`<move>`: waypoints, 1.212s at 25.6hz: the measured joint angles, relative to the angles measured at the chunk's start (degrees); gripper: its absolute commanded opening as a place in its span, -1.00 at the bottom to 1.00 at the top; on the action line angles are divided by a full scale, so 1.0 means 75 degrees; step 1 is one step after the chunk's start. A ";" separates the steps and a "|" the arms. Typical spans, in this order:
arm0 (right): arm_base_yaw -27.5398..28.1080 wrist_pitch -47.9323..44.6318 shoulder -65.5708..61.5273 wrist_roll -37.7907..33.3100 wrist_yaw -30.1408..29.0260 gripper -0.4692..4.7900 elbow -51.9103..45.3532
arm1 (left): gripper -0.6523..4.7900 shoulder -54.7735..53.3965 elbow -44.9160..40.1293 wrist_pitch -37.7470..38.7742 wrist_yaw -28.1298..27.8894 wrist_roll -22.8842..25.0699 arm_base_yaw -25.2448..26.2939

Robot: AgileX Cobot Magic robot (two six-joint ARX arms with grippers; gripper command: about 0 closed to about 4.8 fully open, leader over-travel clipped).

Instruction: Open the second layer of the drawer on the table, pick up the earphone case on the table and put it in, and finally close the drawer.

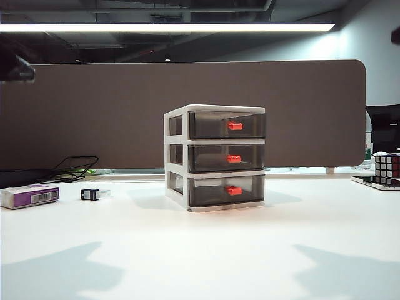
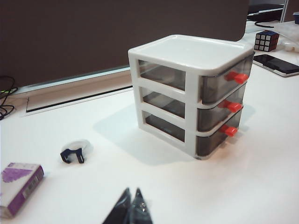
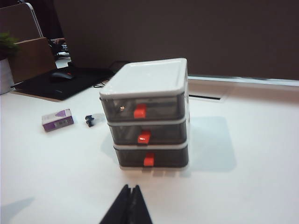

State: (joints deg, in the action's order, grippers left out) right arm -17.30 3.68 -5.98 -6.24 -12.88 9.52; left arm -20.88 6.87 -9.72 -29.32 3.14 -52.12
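Note:
The drawer point(image 1: 215, 156) stands mid-table, a white frame with three smoky grey drawers, all pushed in. The second layer point(image 1: 226, 158), the middle drawer with its red-orange handle point(image 1: 234, 159), is flush with the frame; it also shows in the left wrist view point(image 2: 219, 112) and the right wrist view point(image 3: 145, 133). The earphone case is not in view in any frame. My left gripper point(image 2: 132, 190) is nearly shut above the bare table point(image 1: 200, 250), well short of the drawer's left corner. My right gripper point(image 3: 130, 186) is shut and empty, facing the drawer front from a distance. The left gripper shows in the exterior view.
A white-and-purple box point(image 1: 29, 196) and a small black clip point(image 1: 90, 194) lie at the left. A puzzle cube point(image 1: 387, 166) and a phone point(image 1: 375, 182) sit at the far right. A grey partition point(image 1: 125, 112) closes the table's back, with cables point(image 1: 75, 167) at its foot.

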 measured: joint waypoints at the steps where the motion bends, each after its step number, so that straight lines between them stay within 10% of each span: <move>1: 0.0000 0.0149 0.0204 -0.0023 0.0044 -0.84 -0.0122 | -0.78 -0.0006 -0.0128 0.0015 0.0015 -0.0009 0.0000; 25: 0.0003 0.0236 0.0787 0.0332 0.0131 -0.84 -0.1212 | -0.78 0.0017 -0.0868 -0.0274 0.0262 0.0073 0.0015; 31: 0.0012 0.0236 0.0787 0.0434 0.0495 -0.84 -0.1212 | -0.78 0.0017 -0.0871 -0.0414 0.1032 -0.0032 0.1661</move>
State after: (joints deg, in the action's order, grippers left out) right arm -17.21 5.45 -0.08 -2.98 -9.17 0.43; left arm -20.75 0.34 -12.82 -21.58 2.90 -39.66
